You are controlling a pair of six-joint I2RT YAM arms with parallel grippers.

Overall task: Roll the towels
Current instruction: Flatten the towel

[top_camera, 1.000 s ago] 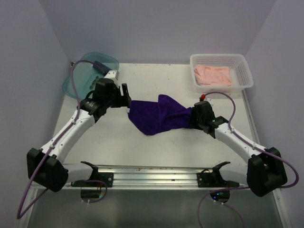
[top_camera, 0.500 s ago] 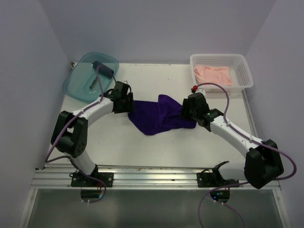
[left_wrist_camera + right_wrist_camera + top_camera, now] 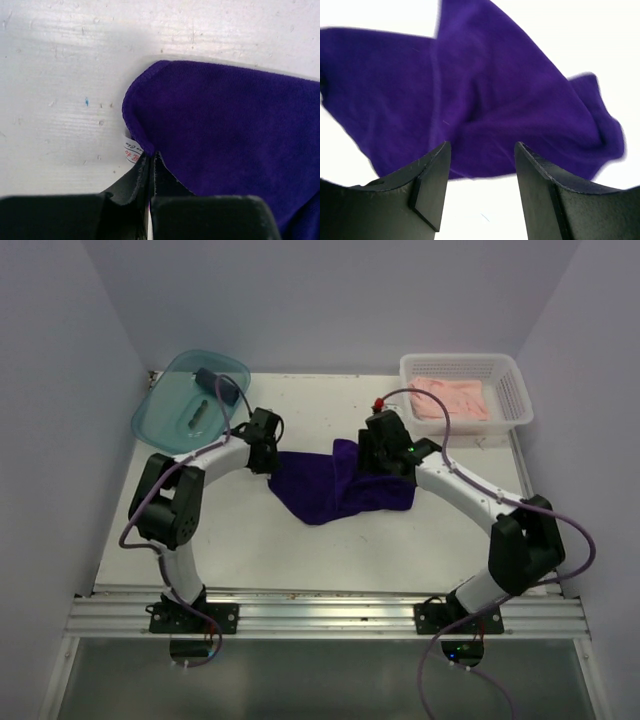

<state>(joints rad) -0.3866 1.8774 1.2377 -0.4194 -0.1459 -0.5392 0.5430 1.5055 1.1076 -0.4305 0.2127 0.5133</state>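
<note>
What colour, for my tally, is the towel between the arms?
Deep purple towel, clearest in left wrist view.

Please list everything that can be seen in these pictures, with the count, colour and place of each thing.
purple towel: one, deep purple, lying loosely in the middle of the table
pink towel: one, pale pink, inside the basket
basket: one, white, far right corner
tub: one, clear teal, far left corner
dark thing: one, dark blue, in the tub; too small to name
table: one, white
left tool: one, black, shut on the purple towel's left corner
right tool: one, black, open, above the purple towel's right part
</note>
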